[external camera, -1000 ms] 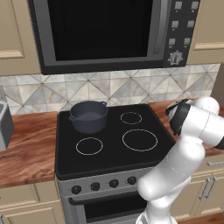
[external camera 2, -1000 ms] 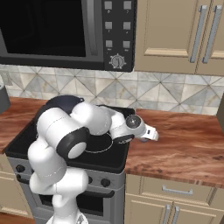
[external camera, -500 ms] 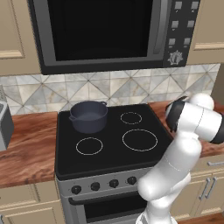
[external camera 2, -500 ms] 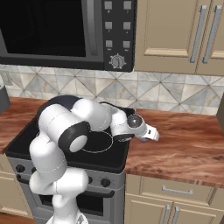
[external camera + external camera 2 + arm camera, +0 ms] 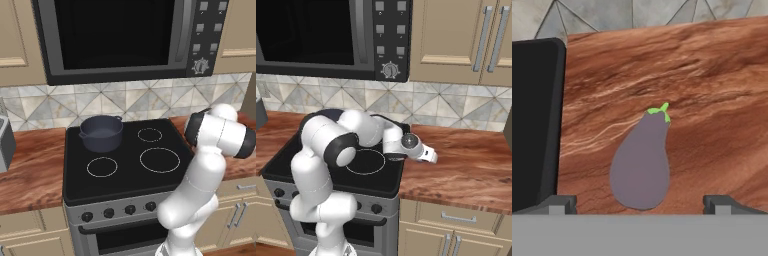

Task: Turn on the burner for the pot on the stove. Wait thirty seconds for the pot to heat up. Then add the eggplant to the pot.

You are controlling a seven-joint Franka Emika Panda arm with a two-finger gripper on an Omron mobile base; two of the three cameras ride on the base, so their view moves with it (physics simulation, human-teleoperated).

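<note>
The dark blue-grey pot [image 5: 101, 132] stands on the back left ring of the stove [image 5: 125, 175], whose black knobs [image 5: 129, 209] line its grey front. The grey-purple eggplant [image 5: 641, 165] with a green stem lies on the wooden counter [image 5: 712, 100] just right of the stove's edge [image 5: 534, 125]. My gripper [image 5: 640, 202] hangs over it, open, one fingertip [image 5: 559, 202] on each side of the eggplant's wide end, nothing held. In the right base view the hand [image 5: 427, 154] reaches over the counter beside the stove.
A black-windowed microwave [image 5: 120, 35] hangs above the stove. Tiled backsplash [image 5: 456, 105] runs behind the counter [image 5: 466, 170], and wooden cabinets [image 5: 456, 40] sit over its right part. A grey appliance [image 5: 6, 142] stands at the far left.
The hand has slid a little to the right and lower over the counter. The jaws have stayed open, and the pot has not moved.
</note>
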